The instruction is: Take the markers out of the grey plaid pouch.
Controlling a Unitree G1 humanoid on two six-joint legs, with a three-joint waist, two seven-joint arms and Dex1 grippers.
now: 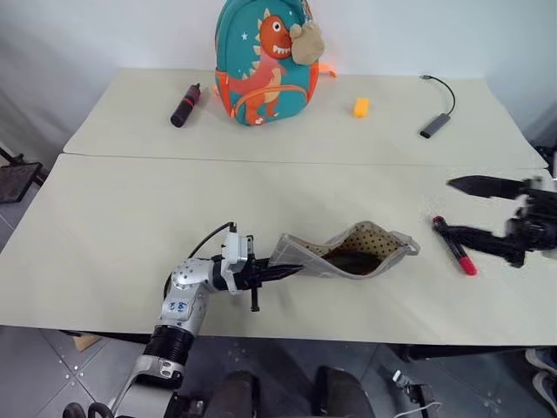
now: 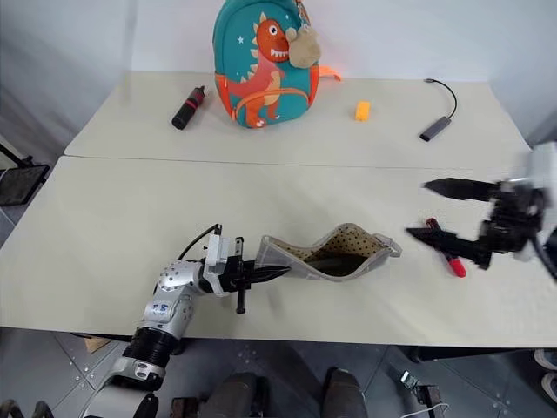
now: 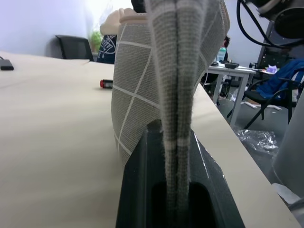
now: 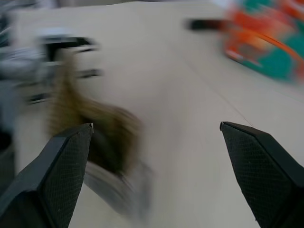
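Note:
The grey plaid pouch (image 1: 348, 252) lies on the near table with its mouth gaping upward, showing cream polka-dot lining. My left gripper (image 1: 277, 273) is shut on the pouch's left edge, and the fabric (image 3: 178, 95) stands pinched between its fingers. A dark shape lies inside the mouth; I cannot tell what it is. A red marker (image 1: 459, 251) with a black end lies on the table just right of the pouch. My right gripper (image 2: 419, 209) hovers above that marker, open and holding nothing. Its fingers (image 4: 66, 161) stand wide apart, pointing toward the pouch.
On the far table stand a teal dinosaur backpack (image 1: 261, 61), a thick black-and-red cylinder (image 1: 184, 106), a small orange block (image 1: 360, 106) and a grey adapter on a black cable (image 1: 435, 126). A seam (image 1: 130, 157) separates the two tables.

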